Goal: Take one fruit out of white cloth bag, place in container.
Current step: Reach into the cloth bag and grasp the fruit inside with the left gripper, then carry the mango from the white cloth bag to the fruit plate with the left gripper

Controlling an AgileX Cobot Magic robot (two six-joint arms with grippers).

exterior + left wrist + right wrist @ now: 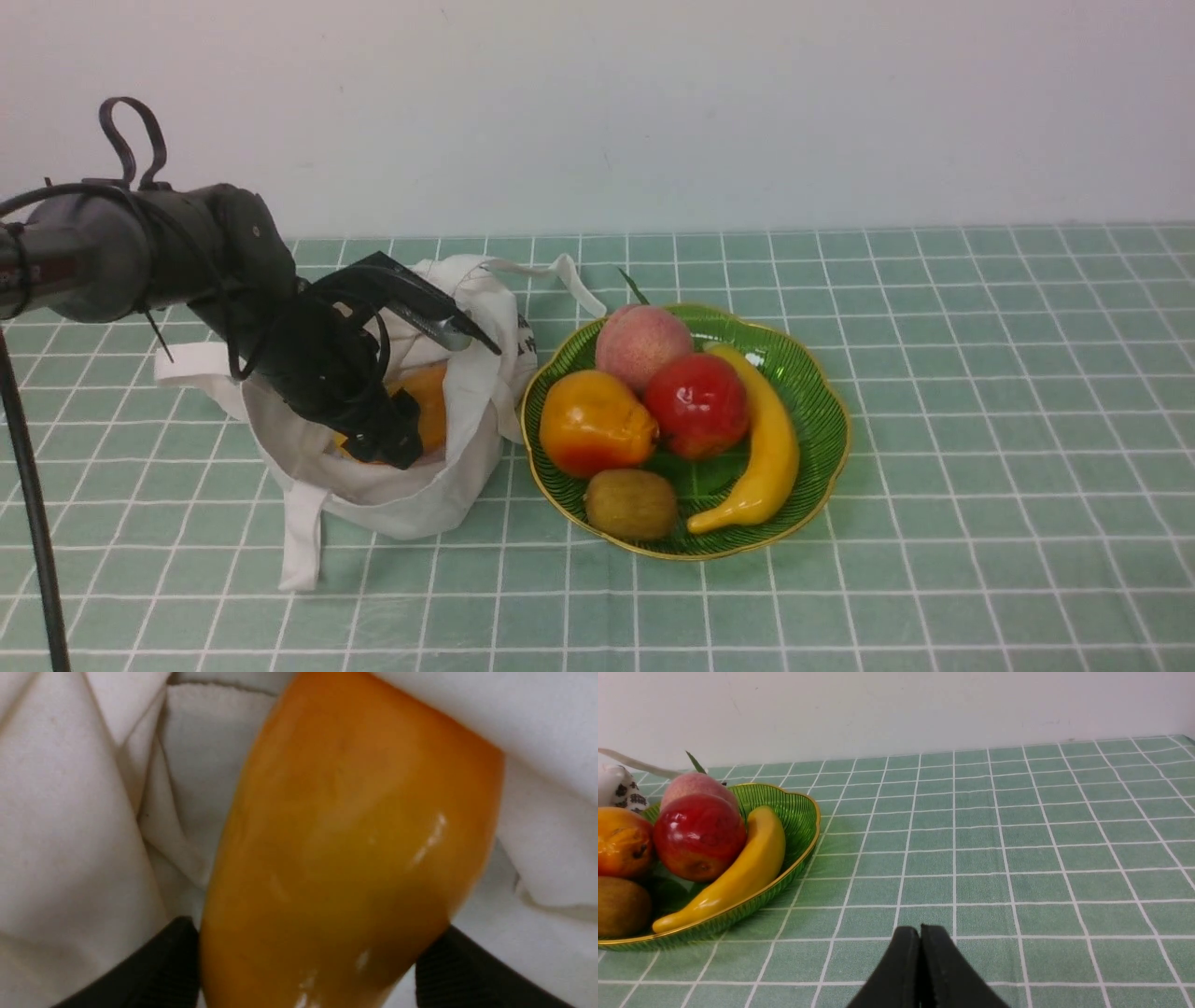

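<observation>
Between the pads of the left gripper (439, 397), inside the white cloth bag (401, 504): one mango (345, 849), glossy, yellow-orange, lying among the folds of cloth.

Item, hand: jaws spread wide, one black finger (163, 961) at each flank of the fruit. The pads stand at the skin or just beside it; whether they press firmly cannot be told.

Item, bearing: the mango lies straight ahead of the palm. Its long axis runs outward from the palm and slightly askew, so the near end sits between the pads and the far end points away, deeper into the bag. The jaws thus span the short axis near one end, not the middle.

Item, destination: green plate (822, 411), off to this hand's right, just beyond the bag wall, already crowded with fruit.

Item, other hand: right gripper (920, 933), fingers pressed together on nothing, low over the tablecloth, well apart from the bag. The left arm is the nearer.

Judgement: the lift turns on that end-biased hold; the free end may droop.
</observation>
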